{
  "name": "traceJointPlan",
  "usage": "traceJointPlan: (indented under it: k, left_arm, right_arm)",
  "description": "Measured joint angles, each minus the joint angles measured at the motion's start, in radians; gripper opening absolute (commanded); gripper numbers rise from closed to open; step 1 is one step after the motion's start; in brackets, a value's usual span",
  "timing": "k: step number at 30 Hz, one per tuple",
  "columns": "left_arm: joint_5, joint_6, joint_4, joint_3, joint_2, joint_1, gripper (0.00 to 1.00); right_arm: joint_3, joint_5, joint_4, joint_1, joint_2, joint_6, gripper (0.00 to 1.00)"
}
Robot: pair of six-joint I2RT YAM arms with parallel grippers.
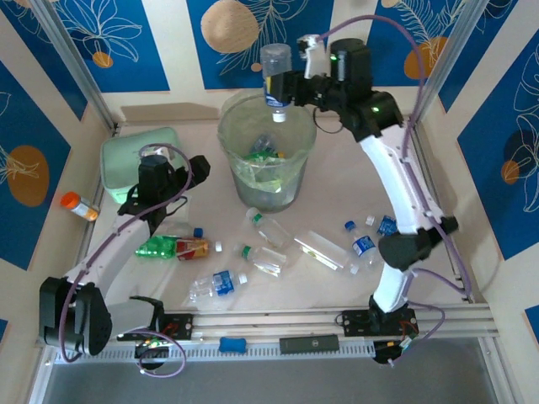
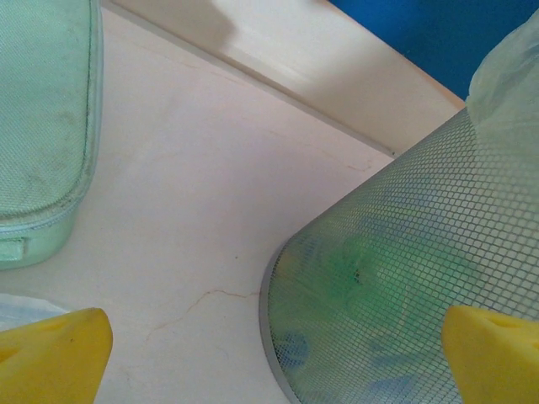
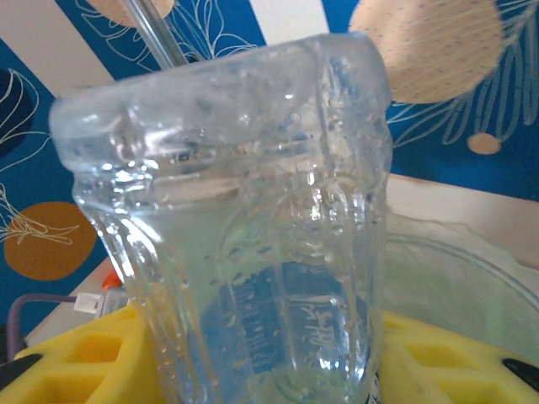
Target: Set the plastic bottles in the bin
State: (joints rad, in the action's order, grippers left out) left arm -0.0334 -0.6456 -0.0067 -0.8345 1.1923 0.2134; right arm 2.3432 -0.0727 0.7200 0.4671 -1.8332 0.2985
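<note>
Clear bottle [image 3: 244, 252] tight between right fingers [image 3: 455, 370], above bin [image 1: 253, 189]

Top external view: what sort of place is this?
Probably a lab robot test cell: blue leaf-print wall panels around a pale tabletop, aluminium frame posts, two white robot arms bolted to a metal rail.

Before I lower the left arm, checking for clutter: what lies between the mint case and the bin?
Bare table, in the left wrist view, between mint case and bin.
</note>
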Motion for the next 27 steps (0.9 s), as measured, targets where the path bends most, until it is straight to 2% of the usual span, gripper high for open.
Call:
traceJointPlan:
  k: [6, 10, 14, 20, 27]
  left_arm:
    - [0.011, 0.031, -0.024, 0.016, -0.059, -0.004, 1.0]
    - [0.019, 0.046, -0.039, 0.026, -0.084, -0.011, 1.0]
    - [0.02, 0.053, -0.046, 0.03, -0.088, -0.017, 1.0]
    - [0.019, 0.053, -0.047, 0.03, -0.088, -0.02, 1.0]
    - [0.019, 0.053, -0.047, 0.03, -0.088, -0.02, 1.0]
  right_arm:
    - [0.219, 0.053, 0.127, 0.061, -0.262, -0.027, 0.48]
    - [0.229, 0.074, 0.203, 0.09, -0.348, -0.03, 0.48]
    - [0.208, 0.074, 0.24, 0.117, -0.369, -0.029, 0.49]
    - [0.195, 0.093, 0.279, 0.144, -0.376, -0.031, 0.58]
    - [0.204, 0.126, 0.307, 0.149, -0.384, -0.042, 0.79]
